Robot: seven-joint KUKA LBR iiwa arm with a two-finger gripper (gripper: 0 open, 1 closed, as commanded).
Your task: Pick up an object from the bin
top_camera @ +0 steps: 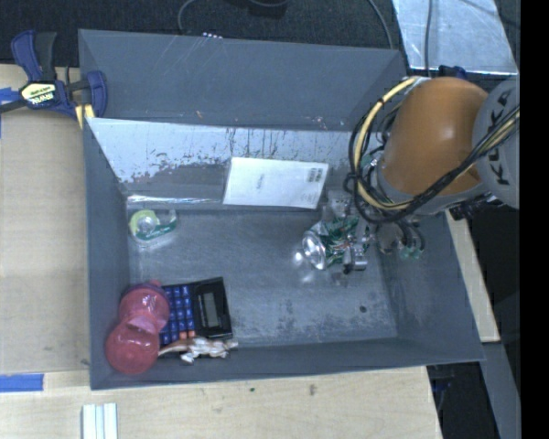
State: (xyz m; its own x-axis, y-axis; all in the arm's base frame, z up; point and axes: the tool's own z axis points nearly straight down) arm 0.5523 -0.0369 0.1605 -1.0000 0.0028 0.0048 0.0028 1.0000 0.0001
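Camera view, arm (436, 144) at right of bin (256, 80), beside crumpled shiny silvery wrapper (312, 251), perhaps foil, grasp unclear

- I read the bin (256, 90) as grey metal with a matt finish. Its back wall is scuffed and streaked, and its floor is speckled and worn.
- The white box (274, 183) looks like smooth, matt paper or card.
- The clear wrapper (151, 224) looks to me like thin, glossy plastic.
- The pink cups (137, 332) seem to be smooth plastic with a soft sheen.
- The calculator (199, 307) is dark plastic.
- The crumpled silver piece (311, 251) shines like foil.
- The arm's orange cover (435, 140) is smooth and matt.
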